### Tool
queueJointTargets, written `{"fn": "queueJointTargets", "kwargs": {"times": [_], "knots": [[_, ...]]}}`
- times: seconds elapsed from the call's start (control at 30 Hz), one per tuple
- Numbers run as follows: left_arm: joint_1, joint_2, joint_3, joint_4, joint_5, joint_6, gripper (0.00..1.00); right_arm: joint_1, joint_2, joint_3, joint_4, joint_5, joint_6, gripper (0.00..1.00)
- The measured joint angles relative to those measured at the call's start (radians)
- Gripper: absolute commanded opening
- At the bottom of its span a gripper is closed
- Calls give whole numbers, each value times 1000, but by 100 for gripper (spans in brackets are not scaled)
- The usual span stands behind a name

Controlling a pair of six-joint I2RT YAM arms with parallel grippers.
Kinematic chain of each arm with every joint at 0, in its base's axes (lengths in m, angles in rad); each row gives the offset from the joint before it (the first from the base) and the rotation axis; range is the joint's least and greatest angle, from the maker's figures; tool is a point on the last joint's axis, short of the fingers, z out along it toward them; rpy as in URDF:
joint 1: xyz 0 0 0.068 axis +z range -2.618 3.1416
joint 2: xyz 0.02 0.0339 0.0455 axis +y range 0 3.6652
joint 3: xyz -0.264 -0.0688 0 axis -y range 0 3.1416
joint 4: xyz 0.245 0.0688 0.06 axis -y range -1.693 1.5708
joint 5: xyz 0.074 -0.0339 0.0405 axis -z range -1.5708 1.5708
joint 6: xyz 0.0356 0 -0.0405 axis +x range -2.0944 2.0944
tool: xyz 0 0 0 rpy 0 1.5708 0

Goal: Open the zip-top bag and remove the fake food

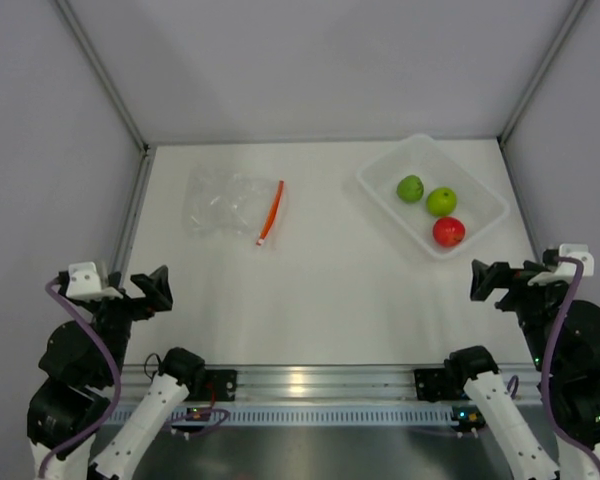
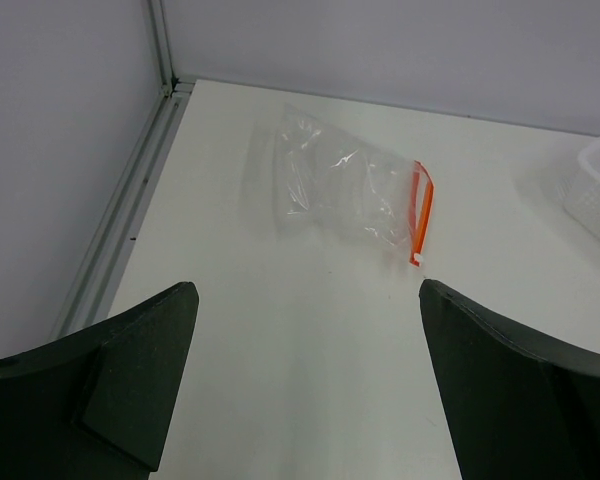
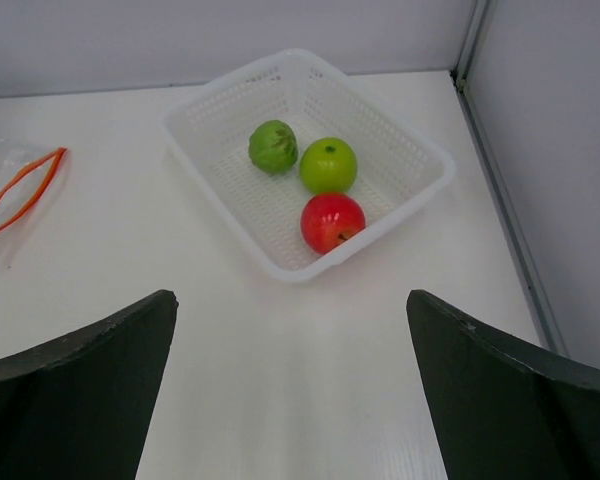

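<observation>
Left gripper [image 2: 307, 300] and right gripper [image 3: 290, 300] are spread wide, holding nothing. Bag [image 1: 225, 205] looks empty, though crinkles hide some. A sloppy swing could knock the basket [image 3: 400, 215] and spill the fruit [image 3: 327, 165].

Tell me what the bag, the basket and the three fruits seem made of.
The zip-top bag: thin clear plastic film, glossy; creases catch light, table shows through.
The basket: white rigid-looking plastic, walls and floor perforated.
The red fruit and bright green fruit: smooth, shiny, likely hard plastic.
The duller green fruit: bumpier, matte; material unclear.
</observation>
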State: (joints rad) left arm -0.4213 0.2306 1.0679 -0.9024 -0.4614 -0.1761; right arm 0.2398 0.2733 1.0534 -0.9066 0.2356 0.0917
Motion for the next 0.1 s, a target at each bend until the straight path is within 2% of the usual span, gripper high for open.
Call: {"fn": "queueJointTargets", "kwargs": {"times": [0.1], "knots": [[0, 0, 0, 0, 0, 0, 98, 0, 0, 0, 1, 2, -3, 99]]}}
